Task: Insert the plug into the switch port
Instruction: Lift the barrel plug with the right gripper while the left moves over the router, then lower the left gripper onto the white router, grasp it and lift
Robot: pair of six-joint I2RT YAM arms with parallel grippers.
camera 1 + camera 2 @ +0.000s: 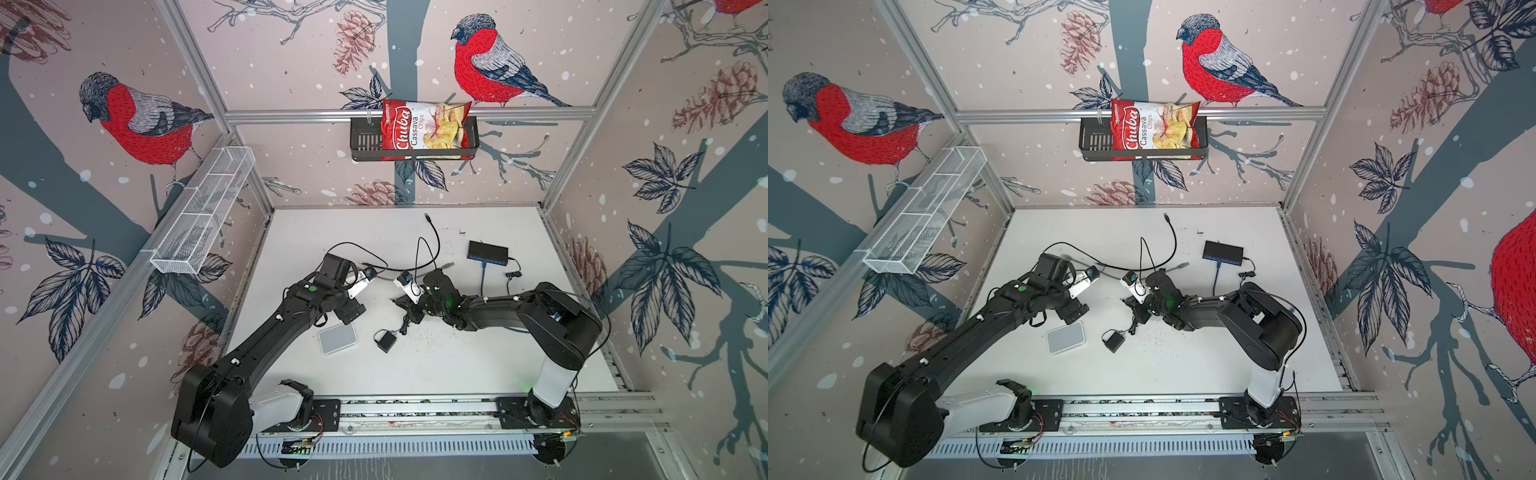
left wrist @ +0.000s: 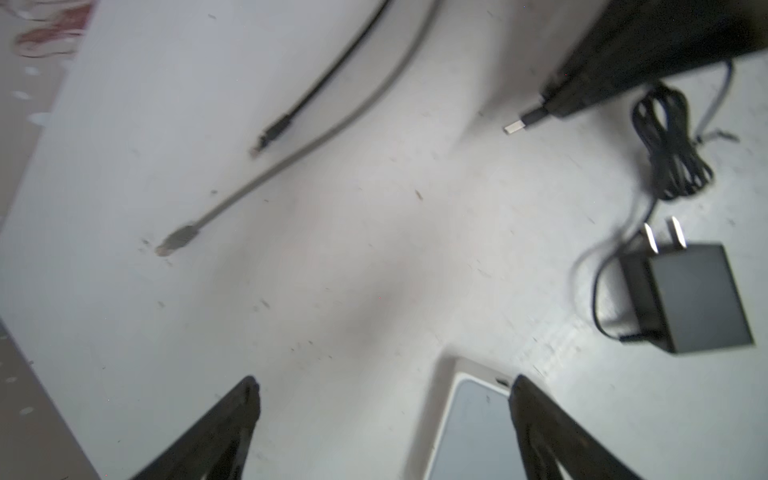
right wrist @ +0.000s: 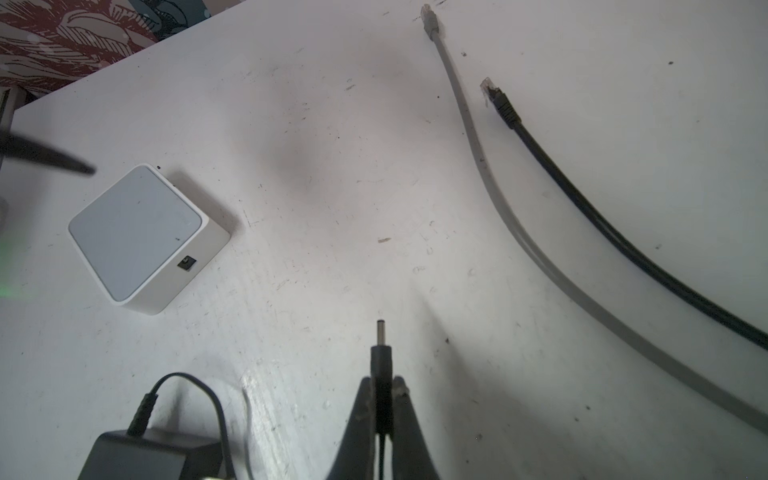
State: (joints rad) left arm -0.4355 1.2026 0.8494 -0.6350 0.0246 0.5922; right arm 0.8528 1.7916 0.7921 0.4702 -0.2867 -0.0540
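My right gripper (image 3: 381, 380) is shut on the black barrel plug (image 3: 381, 349), whose metal tip sticks out ahead of the fingertips just above the table. The left wrist view also catches the plug (image 2: 523, 120). The switch is a small white box (image 3: 133, 232) with a dark port (image 3: 186, 263) in its side wall, lying on the table in both top views (image 1: 337, 337) (image 1: 1066, 337). The plug is well apart from that port. My left gripper (image 2: 384, 380) hangs open over one corner of the white box (image 2: 478, 424), holding nothing. Both grippers (image 1: 353, 315) (image 1: 405, 306) hover mid-table.
The plug's black power adapter (image 1: 385, 341) (image 2: 698, 299) lies beside the white box with its cord bundled. A grey network cable (image 3: 469, 124) and a black one (image 3: 552, 166) run across the table. A black hub (image 1: 487, 252) with a blue cable (image 1: 483, 278) sits at the back right.
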